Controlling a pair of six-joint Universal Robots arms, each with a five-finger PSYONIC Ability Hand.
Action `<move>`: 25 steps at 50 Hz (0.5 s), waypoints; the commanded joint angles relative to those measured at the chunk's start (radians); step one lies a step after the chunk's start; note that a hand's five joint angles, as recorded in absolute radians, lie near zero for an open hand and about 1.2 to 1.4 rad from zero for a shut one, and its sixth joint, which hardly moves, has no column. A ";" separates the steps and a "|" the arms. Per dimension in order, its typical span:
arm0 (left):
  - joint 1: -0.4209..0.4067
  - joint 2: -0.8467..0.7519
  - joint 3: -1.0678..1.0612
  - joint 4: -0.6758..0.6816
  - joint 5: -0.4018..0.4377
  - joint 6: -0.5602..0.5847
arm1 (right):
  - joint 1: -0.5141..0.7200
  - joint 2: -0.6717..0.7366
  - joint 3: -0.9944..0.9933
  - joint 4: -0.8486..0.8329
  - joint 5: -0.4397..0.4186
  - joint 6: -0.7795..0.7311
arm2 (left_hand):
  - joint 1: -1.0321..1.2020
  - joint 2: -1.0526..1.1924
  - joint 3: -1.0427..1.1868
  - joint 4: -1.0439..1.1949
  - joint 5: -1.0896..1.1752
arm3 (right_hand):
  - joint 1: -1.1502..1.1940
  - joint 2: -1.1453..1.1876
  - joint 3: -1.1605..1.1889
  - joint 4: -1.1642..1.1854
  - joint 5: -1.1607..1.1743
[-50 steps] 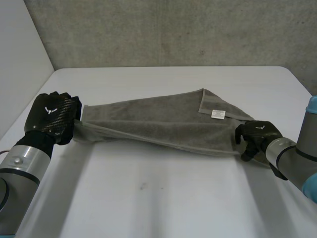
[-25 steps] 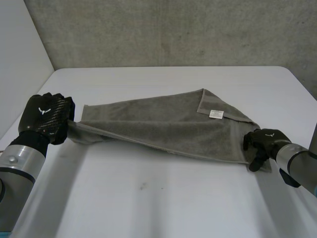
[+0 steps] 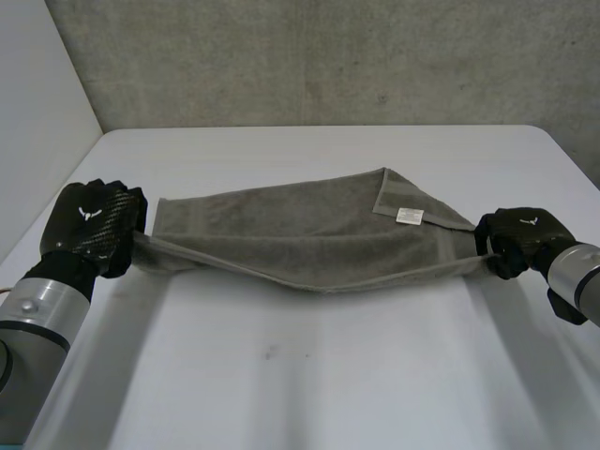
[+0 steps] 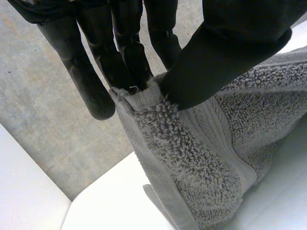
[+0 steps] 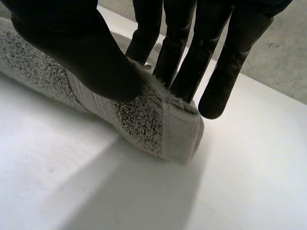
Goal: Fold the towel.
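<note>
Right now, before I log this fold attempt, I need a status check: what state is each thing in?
towel: stretched between both robot hands, near edge raised and sagging, far corner turned over, label up.
left robot hand: shut, pinching the towel's left end against its thumb.
right robot hand: shut, pinching the towel's right corner against its thumb.
table: bearing the towel's far part.

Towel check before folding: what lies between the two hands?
The towel spans that stretch, pinched at its ends by the left hand and the right hand, as the head view shows.
</note>
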 commanded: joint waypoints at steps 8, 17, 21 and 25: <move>0.001 -0.013 -0.001 0.001 0.000 0.000 | 0.007 0.119 0.010 0.016 0.019 -0.098 | 0.210 0.179 0.179 0.179 0.189 | -0.554 -0.376 -0.377 -0.384 -0.353; 0.001 -0.015 0.000 0.001 0.002 0.000 | 0.004 0.115 0.009 0.014 0.019 -0.101 | 0.210 0.179 0.179 0.179 0.189 | -0.600 -0.423 -0.424 -0.431 -0.400; 0.001 -0.015 0.000 0.001 0.002 0.000 | 0.004 0.119 0.006 0.011 0.019 -0.104 | 0.210 0.179 0.179 0.179 0.189 | -0.592 -0.414 -0.416 -0.423 -0.391; 0.001 -0.016 0.002 0.001 0.002 0.000 | 0.004 0.121 -0.007 0.005 0.013 -0.099 | 0.210 0.179 0.179 0.179 0.189 | -0.040 0.137 0.136 0.129 0.160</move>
